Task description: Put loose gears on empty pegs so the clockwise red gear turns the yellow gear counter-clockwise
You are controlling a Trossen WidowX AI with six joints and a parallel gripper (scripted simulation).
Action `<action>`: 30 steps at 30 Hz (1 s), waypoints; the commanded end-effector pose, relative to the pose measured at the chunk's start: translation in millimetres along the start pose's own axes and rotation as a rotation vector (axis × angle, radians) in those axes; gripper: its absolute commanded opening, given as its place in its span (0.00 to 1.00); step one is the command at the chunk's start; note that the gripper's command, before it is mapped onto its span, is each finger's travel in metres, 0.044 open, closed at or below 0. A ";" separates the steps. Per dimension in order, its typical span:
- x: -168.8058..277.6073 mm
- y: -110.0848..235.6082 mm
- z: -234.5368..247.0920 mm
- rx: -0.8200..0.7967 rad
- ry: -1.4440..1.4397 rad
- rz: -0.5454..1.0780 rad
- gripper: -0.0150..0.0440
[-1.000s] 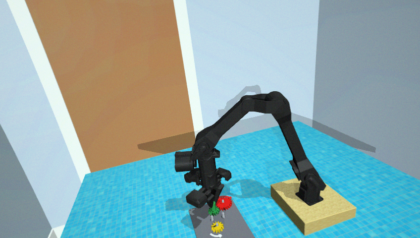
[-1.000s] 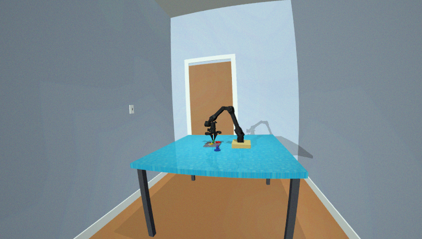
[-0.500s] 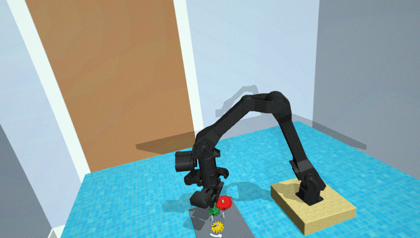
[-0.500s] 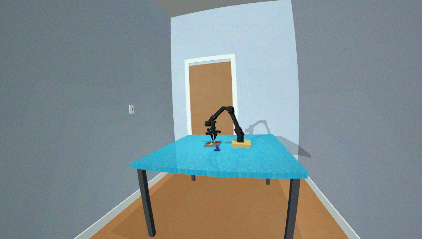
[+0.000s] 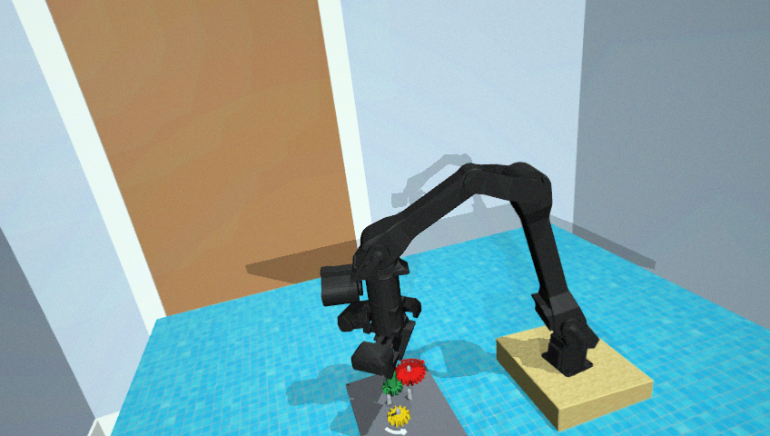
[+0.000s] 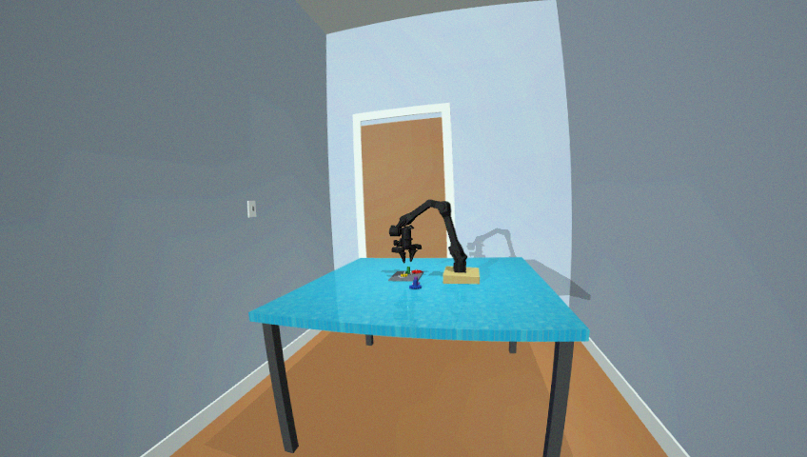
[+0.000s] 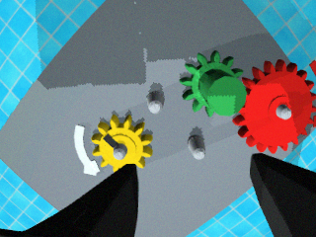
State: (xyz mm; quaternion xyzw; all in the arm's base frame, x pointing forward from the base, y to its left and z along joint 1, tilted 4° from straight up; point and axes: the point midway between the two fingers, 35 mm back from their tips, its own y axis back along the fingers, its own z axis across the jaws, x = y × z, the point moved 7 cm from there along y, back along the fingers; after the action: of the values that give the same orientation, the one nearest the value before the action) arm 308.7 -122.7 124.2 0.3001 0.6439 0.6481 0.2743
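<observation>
The grey board [image 5: 366, 406] [image 7: 30, 123] carries the red gear [image 5: 413, 375] [image 6: 417, 271] [image 7: 267, 96] and the yellow gear [image 5: 399, 417] [image 7: 137, 148] with a black stripe. A green gear [image 5: 392, 388] [image 6: 408, 269] [image 7: 231, 102] with a tall handle stands upright on the board beside the red gear. Its handle partly hides where their teeth meet. Two bare pegs [image 7: 155, 105] [image 7: 197, 150] stand between the green and yellow gears. A blue gear [image 6: 415, 285] stands on the table. My gripper [image 6: 407, 261] [image 7: 196, 170] is open and empty above the board, clear of the green handle.
The blue tabletop [image 6: 362, 306] surrounds the board. The arm's wooden base block [image 5: 605, 400] [image 6: 461, 278] is to the right of the board. A white arrow [image 5: 396, 431] [image 7: 81, 148] lies beside the yellow gear.
</observation>
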 end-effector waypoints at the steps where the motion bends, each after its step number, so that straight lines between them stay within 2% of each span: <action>1: 48.6 1.2 37.3 -0.004 0.115 0.005 0.80; 5: 105.2 1.4 64.3 -0.008 0.236 0.008 0.98; 11: 178.9 -1.7 81.3 -0.012 0.393 0.016 1.00; 30: 183.0 -27.4 84.8 -0.012 0.402 0.017 1.00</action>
State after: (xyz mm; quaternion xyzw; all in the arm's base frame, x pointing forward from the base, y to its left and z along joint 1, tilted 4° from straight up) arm 249.7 70.2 107.5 0.1652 0.6802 0.7010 0.1367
